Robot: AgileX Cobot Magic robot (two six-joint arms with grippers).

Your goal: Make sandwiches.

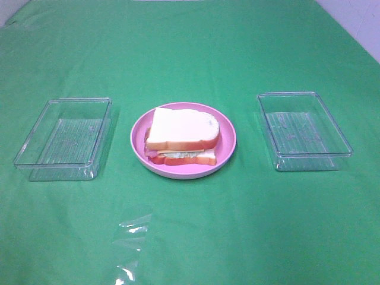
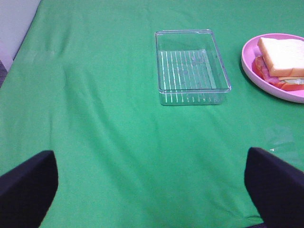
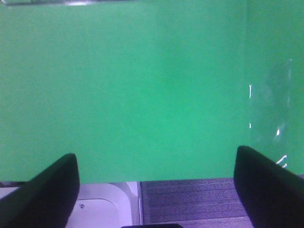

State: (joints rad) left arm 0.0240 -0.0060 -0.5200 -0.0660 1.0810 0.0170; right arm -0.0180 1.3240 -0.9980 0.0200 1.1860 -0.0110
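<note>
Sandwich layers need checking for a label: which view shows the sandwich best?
Exterior high: the sandwich sits whole on the pink plate, fillings visible. Left wrist shows it cut off at the frame edge; right wrist shows none.

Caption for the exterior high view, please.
Assembled sandwich on a pink plate, flanked by two empty clear trays on green cloth.

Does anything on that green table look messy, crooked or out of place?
Mostly tidy. The toy sandwich on the round pink plate has its top bread slice sitting slightly skewed over the lower one. A crumpled piece of clear plastic film lies loose on the green cloth near the front edge. Both clear rectangular trays look empty.
</note>
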